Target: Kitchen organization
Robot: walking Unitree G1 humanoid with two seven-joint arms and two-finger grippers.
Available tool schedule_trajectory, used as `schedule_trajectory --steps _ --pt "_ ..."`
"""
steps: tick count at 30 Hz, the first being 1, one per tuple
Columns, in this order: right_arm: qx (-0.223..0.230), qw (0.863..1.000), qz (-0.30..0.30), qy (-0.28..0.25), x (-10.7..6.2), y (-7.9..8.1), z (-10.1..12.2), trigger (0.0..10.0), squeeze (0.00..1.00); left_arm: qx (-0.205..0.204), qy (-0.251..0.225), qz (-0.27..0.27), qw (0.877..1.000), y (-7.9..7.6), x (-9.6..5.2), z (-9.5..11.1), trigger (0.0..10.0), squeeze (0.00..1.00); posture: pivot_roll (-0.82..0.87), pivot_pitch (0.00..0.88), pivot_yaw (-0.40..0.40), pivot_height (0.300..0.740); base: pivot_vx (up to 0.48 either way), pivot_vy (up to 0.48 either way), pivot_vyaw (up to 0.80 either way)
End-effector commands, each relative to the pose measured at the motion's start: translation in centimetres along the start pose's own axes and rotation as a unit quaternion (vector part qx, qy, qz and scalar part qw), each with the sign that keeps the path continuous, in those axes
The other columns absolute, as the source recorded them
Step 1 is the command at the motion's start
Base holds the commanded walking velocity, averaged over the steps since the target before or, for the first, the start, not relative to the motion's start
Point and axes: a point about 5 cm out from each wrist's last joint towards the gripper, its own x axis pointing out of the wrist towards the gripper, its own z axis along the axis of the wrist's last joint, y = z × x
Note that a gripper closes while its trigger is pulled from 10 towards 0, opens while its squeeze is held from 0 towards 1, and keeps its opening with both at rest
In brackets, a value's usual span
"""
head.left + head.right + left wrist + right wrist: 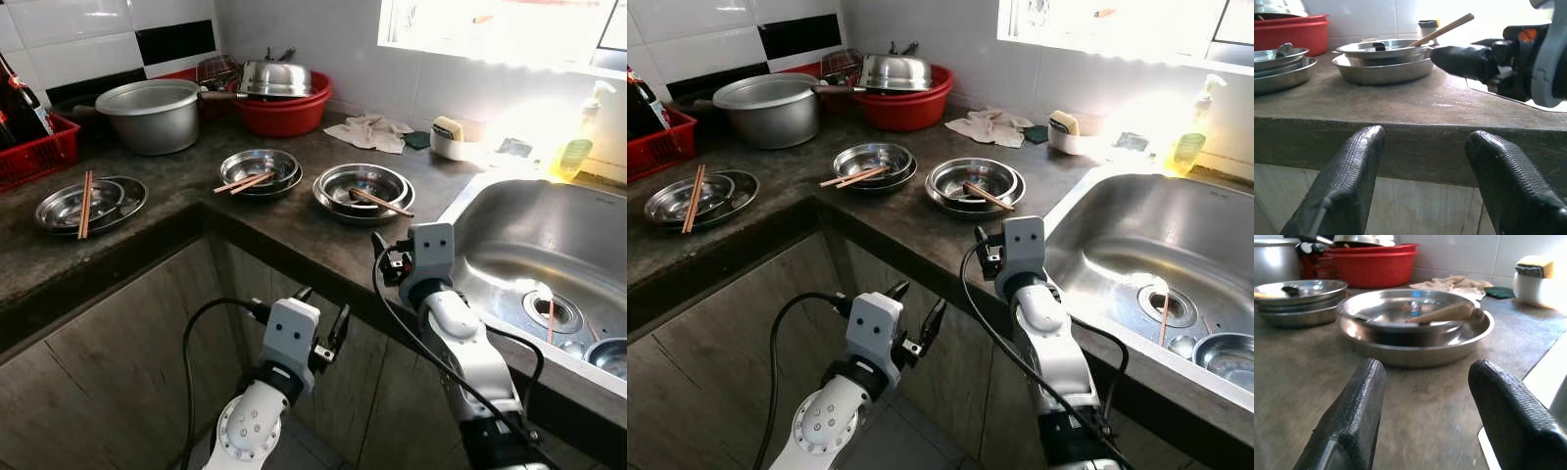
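Foreground: left gripper (321, 324) held in front of the counter (294, 240) edge, before the grey wood-grain cabinet doors (118, 382); its two knurled black fingers (1347, 181) stand well apart and hold nothing. Right gripper (1425, 416) raised to counter level at the front edge, just left of the sink (549, 255); its fingers (1513, 416) likewise spread wide and empty, aimed at the nearest dish stack.

Counter: dark, mottled stone slab with a thick square edge. Three sets of shallow round steel dishes rest on it. Right stack (364, 191), closest to the right gripper: a bowl nested in a wider plate, with wooden chopsticks (380, 202) lying aslant inside. Middle stack (260, 170): similar nested dishes, with chopsticks (243, 182) across the rim. Left dishes (90, 203): two overlapping plates, with chopsticks (85, 204) laid across them.

Sink: polished steel basin; a chopstick (551, 321) stands at the drain and a small steel bowl (609, 356) sits in the near corner.

Background: a large dull aluminium pot (153, 114); a red plastic basin (284, 106) holding a domed steel lid; a red slatted basket (34, 147); a crumpled white cloth (370, 132); a white cup with a yellow sponge (448, 135); a yellow-green soap bottle (573, 152) by the bright window; glossy white and black wall tiles (88, 39)
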Motion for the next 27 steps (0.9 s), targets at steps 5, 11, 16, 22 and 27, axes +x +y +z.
schedule_trajectory --steps 5,11,16,22,27 --pt "0.008 1.000 -0.018 -0.020 1.0 -0.8 1.0 10.0 0.00 -0.002 -0.005 -0.001 1.000 -0.1 0.0 0.4 10.0 0.00 0.14 0.020 -0.039 0.740 0.000 0.000 0.00" --pt "0.012 0.999 -0.029 -0.037 1.7 -1.4 1.6 10.0 0.00 -0.002 -0.005 0.002 1.000 0.0 0.0 0.4 10.0 0.00 0.14 0.017 -0.039 0.740 0.000 0.000 0.00" --pt "0.015 0.998 -0.031 -0.045 2.0 -1.5 2.0 10.0 0.00 -0.001 -0.005 0.001 1.000 -0.1 0.0 0.4 10.0 0.00 0.14 0.013 -0.040 0.740 0.000 0.000 0.00" --pt "0.021 0.998 -0.032 -0.056 2.6 -1.5 2.5 10.0 0.00 -0.001 -0.005 0.002 1.000 -0.1 0.0 0.4 10.0 0.00 0.14 0.007 -0.042 0.740 0.000 0.000 0.00" --pt "0.024 0.998 -0.034 -0.056 2.8 -1.5 2.5 10.0 0.00 0.000 -0.006 0.002 1.000 -0.1 0.0 0.4 10.0 0.00 0.14 0.001 -0.043 0.740 0.000 0.000 0.00"
